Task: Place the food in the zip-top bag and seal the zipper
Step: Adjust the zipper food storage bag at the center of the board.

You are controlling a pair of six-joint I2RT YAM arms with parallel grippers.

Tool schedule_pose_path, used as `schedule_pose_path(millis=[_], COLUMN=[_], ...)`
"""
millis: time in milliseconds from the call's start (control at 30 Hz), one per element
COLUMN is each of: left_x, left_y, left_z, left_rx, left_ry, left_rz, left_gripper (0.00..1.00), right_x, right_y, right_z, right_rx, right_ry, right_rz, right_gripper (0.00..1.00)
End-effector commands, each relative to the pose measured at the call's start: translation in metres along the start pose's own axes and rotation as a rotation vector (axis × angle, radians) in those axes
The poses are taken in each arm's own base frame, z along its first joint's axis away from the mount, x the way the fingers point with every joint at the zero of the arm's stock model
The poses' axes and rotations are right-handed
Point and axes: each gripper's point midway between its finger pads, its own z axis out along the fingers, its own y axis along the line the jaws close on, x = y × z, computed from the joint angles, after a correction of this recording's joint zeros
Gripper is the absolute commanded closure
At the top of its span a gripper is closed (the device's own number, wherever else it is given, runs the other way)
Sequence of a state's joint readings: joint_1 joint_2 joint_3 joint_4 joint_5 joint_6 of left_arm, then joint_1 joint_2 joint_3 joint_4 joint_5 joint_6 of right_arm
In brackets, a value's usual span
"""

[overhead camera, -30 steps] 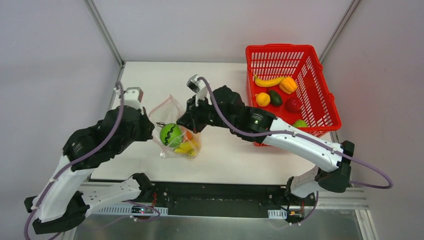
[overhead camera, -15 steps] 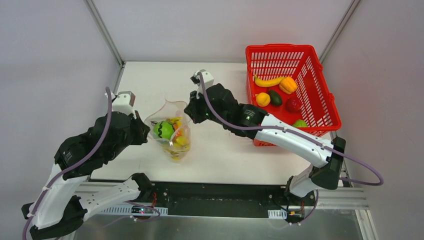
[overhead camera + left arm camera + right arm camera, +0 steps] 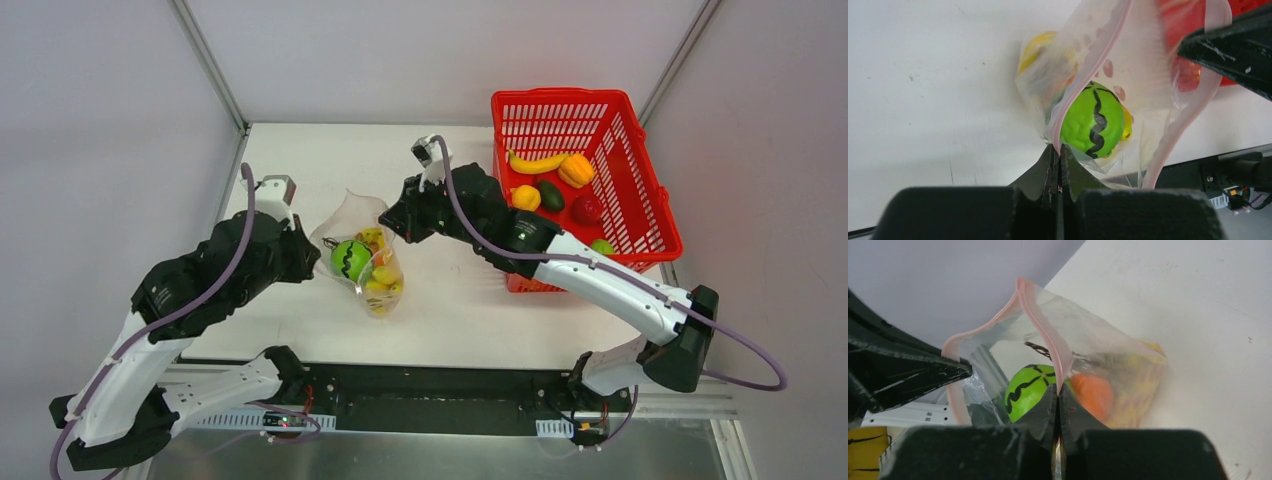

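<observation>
- Over the worktop [image 3: 450, 310], my left end effector [image 3: 1058, 150] and right end effector [image 3: 1057, 389] each pinch the zipper [image 3: 1087, 70] of the zip-top bag [image 3: 360, 215], food [image 3: 1093, 121] inside
- I should draw the ends apart so the mouth flattens

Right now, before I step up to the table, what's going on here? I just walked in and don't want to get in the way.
The left hand and the right hand each pinch one side of the zip-top bag at its rim, holding its mouth open between them. A green round piece, an orange piece and yellow food are already inside. The zipper is not sealed yet. More food lies in the red basket.
</observation>
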State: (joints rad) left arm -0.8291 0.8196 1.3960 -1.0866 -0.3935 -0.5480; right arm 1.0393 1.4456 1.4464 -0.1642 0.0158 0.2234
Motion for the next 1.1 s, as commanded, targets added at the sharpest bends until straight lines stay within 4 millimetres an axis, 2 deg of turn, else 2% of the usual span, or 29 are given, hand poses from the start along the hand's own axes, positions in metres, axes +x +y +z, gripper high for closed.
schedule_pose_path(millis=[0,67,100,167,233,300,367,433,500,533,600,667,733,867,933,967,1033,1067], left_x=[-0.026,-0.031,-0.033,-0.035,-0.038,-0.042,-0.041,-0.036,-0.03,-0.03,-0.03,-0.031,-0.03,-0.027,-0.024,-0.024,-0.028,-0.033], left_y=[-0.005,-0.019,-0.02,-0.02,-0.038,-0.047,-0.032,-0.011,-0.013,-0.02,-0.031,-0.027,-0.018,-0.025,-0.013,-0.011,-0.032,-0.035], left_z=[-0.025,-0.032,-0.03,-0.029,-0.033,-0.031,-0.015,0.009,0.022,0.024,0.025,0.024,0.024,0.018,0.02,0.013,-0.008,-0.013], left_rx=[0.082,0.169,0.173,0.16,0.23,0.259,0.135,-0.036,-0.061,-0.032,0.018,0.003,-0.043,0.054,0.01,0.001,0.127,0.154], left_ry=[-0.098,-0.112,-0.128,-0.127,-0.093,-0.088,-0.086,-0.049,0.001,0.014,0.025,0.016,0.015,-0.044,-0.061,-0.035,-0.003,-0.032], left_rz=[-0.038,-0.053,-0.059,-0.074,-0.081,-0.082,-0.052,-0.03,-0.035,-0.04,-0.039,-0.025,-0.023,-0.077,-0.084,-0.106,-0.107,-0.105], left_gripper=[1.0,1.0,1.0,1.0,1.0,1.0,1.0,1.0,1.0,1.0,1.0,1.0,1.0,1.0,1.0,1.0,1.0,1.0], right_x=[-0.039,-0.007,0.002,0.01,0.006,-0.009,-0.014,-0.006,0.001,0.003,-0.001,-0.004,-0.004,0.0,-0.009,-0.018,-0.029,-0.03], right_y=[0.039,0.023,0.024,0.032,0.039,0.017,-0.021,-0.058,-0.084,-0.086,-0.064,-0.022,-0.002,0.002,-0.022,-0.029,0.001,0.018], right_z=[-0.027,-0.004,0.001,0.007,0.013,0.018,0.021,0.026,0.028,0.027,0.022,0.014,0.006,-0.005,-0.002,-0.006,-0.024,-0.034], right_rx=[-0.146,-0.063,-0.069,-0.111,-0.16,-0.041,0.148,0.306,0.427,0.442,0.321,0.062,-0.092,-0.105,0.027,0.078,-0.066,-0.173], right_ry=[-0.079,0.12,0.188,0.242,0.18,0.062,0.005,0.043,0.089,0.11,0.1,0.054,0.027,0.088,0.013,-0.018,-0.045,-0.065], right_rz=[-0.006,-0.067,-0.081,-0.078,-0.05,-0.006,-0.018,-0.046,-0.066,-0.071,-0.056,-0.025,0.037,0.028,0.037,0.053,0.05,0.055], right_gripper=[1.0,1.0,1.0,1.0,1.0,1.0,1.0,1.0,1.0,1.0,1.0,1.0,1.0,1.0,1.0,1.0,1.0,1.0])
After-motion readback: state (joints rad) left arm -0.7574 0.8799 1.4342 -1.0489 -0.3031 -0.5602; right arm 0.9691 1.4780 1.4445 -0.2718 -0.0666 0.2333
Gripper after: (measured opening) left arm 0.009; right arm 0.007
